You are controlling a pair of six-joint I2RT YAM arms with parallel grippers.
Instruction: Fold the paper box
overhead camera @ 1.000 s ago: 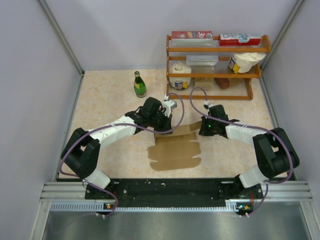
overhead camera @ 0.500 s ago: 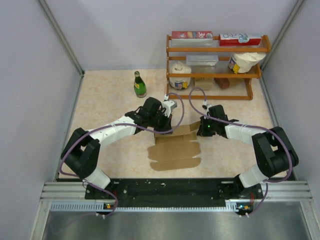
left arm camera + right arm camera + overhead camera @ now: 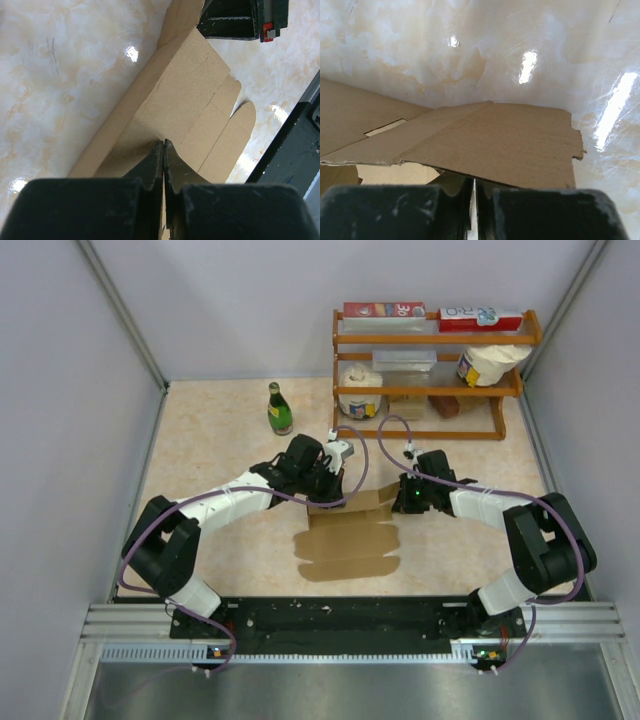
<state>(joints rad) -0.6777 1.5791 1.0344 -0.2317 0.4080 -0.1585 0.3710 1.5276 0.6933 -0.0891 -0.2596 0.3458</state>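
1. Nearest the arm bases, the paper box [image 3: 350,545] lies as a flat sheet on the table [image 3: 220,445], its far edge lifted.
2. Left gripper [image 3: 164,144] is shut, tips at the face of the cardboard.
3. Right gripper [image 3: 474,181] is pressed together, tips hidden under a raised flap.
4. Farther back stand a bottle [image 3: 279,408] and a rack [image 3: 400,339].

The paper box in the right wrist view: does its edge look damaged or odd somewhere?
Yes, slightly. The paper box has a ragged, nicked edge at its right corner, and its lower left edge looks rough, as if torn rather than cleanly cut. Nothing else stands out.
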